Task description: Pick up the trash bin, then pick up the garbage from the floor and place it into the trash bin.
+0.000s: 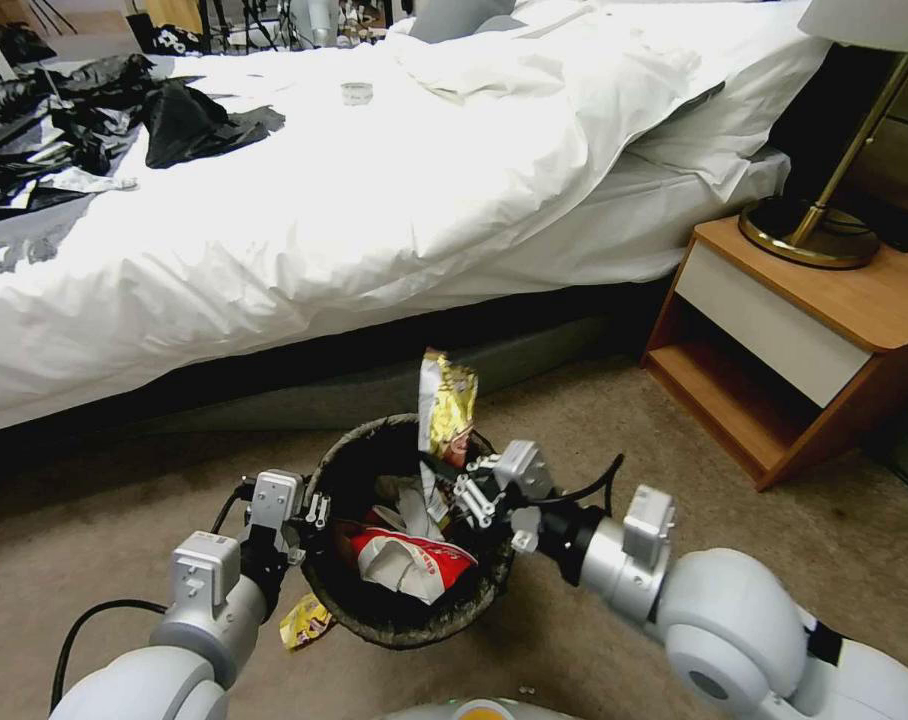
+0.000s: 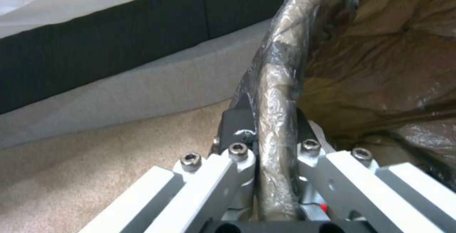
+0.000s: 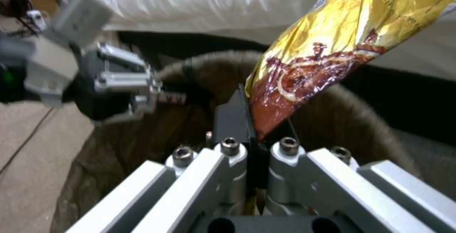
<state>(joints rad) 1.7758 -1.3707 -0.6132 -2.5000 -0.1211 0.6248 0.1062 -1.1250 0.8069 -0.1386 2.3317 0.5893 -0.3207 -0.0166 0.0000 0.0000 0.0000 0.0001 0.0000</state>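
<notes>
The trash bin point(image 1: 404, 632) is a round bin lined with a dark bag. It hangs tilted just above the carpet, with my left gripper point(image 1: 319, 512) shut on its left rim point(image 2: 275, 83). In the left wrist view the left gripper point(image 2: 270, 119) pinches the bagged rim on both sides. My right gripper point(image 1: 461, 470) is over the bin's mouth, shut on the lower end of a gold-and-yellow snack wrapper point(image 1: 446, 400) that stands upright. Up close, the right gripper point(image 3: 256, 126) clamps the wrapper's red tip point(image 3: 332, 47). A crumpled red-and-white carton point(image 1: 409, 562) and white paper lie inside. Another yellow wrapper point(image 1: 306, 620) lies on the floor by the bin.
A bed point(image 1: 374, 220) with a white duvet runs across just behind the bin, with black bags point(image 1: 74, 130) on its left part. A wooden nightstand point(image 1: 794, 340) carrying a brass lamp point(image 1: 809, 235) stands at the right. Beige carpet point(image 1: 594, 420) lies around the bin.
</notes>
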